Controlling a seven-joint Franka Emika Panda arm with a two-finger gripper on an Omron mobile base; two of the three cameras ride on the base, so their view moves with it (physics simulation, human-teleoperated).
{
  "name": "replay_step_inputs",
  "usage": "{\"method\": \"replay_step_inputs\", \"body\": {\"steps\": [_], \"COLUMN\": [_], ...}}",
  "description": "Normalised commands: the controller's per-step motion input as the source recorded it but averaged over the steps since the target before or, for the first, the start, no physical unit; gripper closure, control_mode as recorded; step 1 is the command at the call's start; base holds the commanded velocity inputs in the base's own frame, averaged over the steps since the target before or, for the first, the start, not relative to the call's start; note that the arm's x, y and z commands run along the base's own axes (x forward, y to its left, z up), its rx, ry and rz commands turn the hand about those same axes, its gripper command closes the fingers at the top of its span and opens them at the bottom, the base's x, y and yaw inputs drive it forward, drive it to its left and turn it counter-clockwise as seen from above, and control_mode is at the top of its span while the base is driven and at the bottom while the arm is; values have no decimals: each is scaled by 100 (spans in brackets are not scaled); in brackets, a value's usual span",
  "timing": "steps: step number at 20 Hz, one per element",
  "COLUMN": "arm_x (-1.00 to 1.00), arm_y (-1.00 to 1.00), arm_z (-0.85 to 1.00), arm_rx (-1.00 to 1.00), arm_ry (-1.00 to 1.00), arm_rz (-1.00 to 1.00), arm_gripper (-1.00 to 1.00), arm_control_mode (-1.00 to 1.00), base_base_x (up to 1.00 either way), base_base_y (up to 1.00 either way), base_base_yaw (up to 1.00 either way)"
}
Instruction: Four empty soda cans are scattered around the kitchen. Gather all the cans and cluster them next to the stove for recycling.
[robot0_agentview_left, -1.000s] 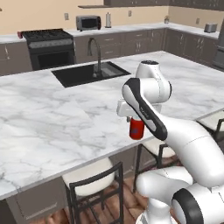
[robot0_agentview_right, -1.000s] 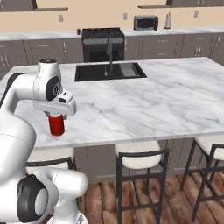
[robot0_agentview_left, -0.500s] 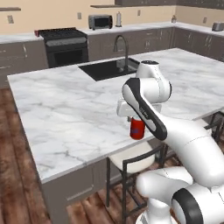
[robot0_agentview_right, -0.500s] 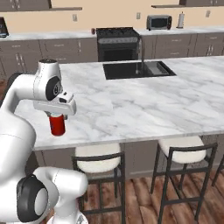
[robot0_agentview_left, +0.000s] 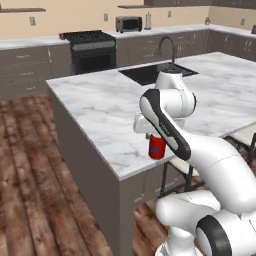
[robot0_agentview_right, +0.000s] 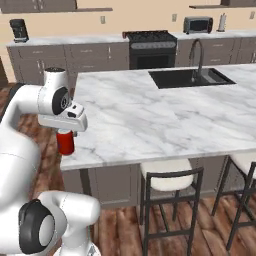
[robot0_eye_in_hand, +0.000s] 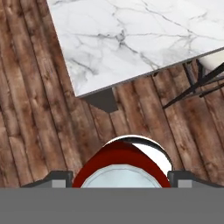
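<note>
A red soda can (robot0_agentview_left: 157, 148) with a silver top hangs upright from my gripper (robot0_agentview_left: 156, 141), which is shut on it near the front corner of the marble island (robot0_agentview_left: 100, 102). From the right side, the can (robot0_agentview_right: 65, 143) and gripper (robot0_agentview_right: 65, 136) sit just off the island's left front corner. In the hand view the can (robot0_eye_in_hand: 122, 162) sits between the fingertips of the gripper (robot0_eye_in_hand: 120, 178), above wood floor. The black stove (robot0_agentview_left: 91, 48) stands against the far wall, also seen as the stove (robot0_agentview_right: 150, 46). A small red thing (robot0_agentview_left: 61, 36) sits on the counter beside it.
The island holds a black sink (robot0_agentview_right: 191, 77) with a faucet (robot0_agentview_right: 198, 52). Stools (robot0_agentview_right: 169, 186) stand along its near side. A toaster oven (robot0_agentview_left: 128, 23) and a coffee maker (robot0_agentview_right: 18, 30) sit on the back counters. Open wood floor (robot0_agentview_left: 30, 165) lies left of the island.
The whole scene has shifted right in both base views, so the base has moved left; the island's corner and the floor now show. The can stays in the gripper's hold.
</note>
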Motion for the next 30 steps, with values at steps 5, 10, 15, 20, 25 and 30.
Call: {"method": "replay_step_inputs", "body": {"steps": [5,10,15,20,25,30], "arm_x": [0,0,0,0,0,0], "arm_y": [0,0,0,0,0,0], "arm_z": [0,0,0,0,0,0], "arm_rx": [0,0,0,0,0,0], "arm_ry": [0,0,0,0,0,0], "arm_rz": [0,0,0,0,0,0], "arm_gripper": [100,100,100,100,100,100], "arm_control_mode": [100,100,100,100,100,100], "base_base_x": [-7,2,32,66,62,67], "base_base_y": [95,100,100,93,79,74], "base_base_yaw": [0,-3,-3,-3,-8,-10]}}
